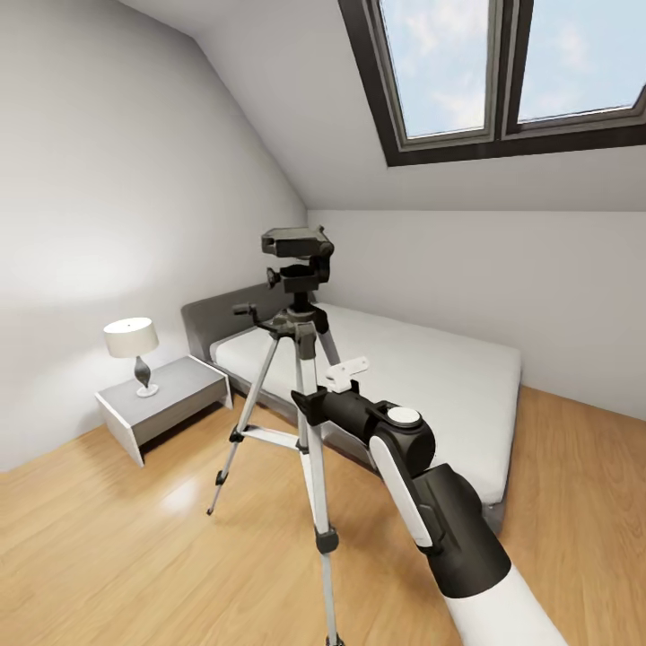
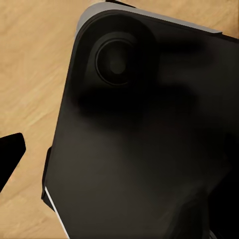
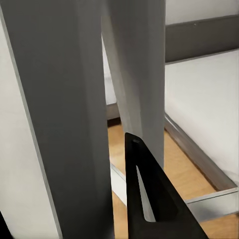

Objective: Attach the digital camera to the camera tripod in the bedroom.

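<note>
Clearly unfinished: the camera tripod [image 1: 303, 359] stands mid-frame before the bed [image 1: 431, 377] with a bare head; right gripper [image 1: 309, 404] against its leg, jaws' state unclear. Left wrist view shows a dark body, unidentifiable.

A silver-legged tripod [image 1: 305, 386] with black head and joints stands on honey-toned wood flooring [image 1: 108, 547], beside a white mattress [image 1: 431, 377], grey nightstand [image 1: 161, 404] and white-shaded lamp [image 1: 133, 341].
</note>
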You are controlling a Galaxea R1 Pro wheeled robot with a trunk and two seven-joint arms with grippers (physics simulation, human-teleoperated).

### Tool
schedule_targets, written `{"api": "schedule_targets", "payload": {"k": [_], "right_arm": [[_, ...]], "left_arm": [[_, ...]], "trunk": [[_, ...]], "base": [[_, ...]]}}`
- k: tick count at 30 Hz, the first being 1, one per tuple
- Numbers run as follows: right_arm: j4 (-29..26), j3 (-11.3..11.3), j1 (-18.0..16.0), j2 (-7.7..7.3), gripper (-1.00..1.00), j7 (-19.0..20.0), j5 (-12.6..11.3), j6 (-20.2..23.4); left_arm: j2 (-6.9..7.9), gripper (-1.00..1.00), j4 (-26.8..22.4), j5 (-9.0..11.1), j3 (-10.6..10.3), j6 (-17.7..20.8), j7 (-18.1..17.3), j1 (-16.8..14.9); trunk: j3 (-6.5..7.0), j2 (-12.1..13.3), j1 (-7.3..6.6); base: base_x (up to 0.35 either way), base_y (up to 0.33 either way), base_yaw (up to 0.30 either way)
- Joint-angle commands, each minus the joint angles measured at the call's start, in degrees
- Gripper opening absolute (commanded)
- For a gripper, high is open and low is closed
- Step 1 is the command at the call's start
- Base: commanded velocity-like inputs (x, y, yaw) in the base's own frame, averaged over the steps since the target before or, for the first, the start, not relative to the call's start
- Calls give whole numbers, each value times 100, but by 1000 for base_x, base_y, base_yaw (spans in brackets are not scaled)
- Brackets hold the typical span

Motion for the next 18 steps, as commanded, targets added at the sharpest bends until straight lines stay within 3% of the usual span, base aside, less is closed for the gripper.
{"api": "schedule_targets", "payload": {"k": [1,18], "right_arm": [[-5,-3,-6,4,-100,11,-39,30],[-5,-2,-6,4,-100,11,-45,31]], "left_arm": [[-1,100,-8,24,3,-7,0,3],[-2,100,-8,29,2,-7,0,3]], "trunk": [[-5,-4,0],[-5,-4,0]], "base": [[0,320,0],[0,329,0]]}}
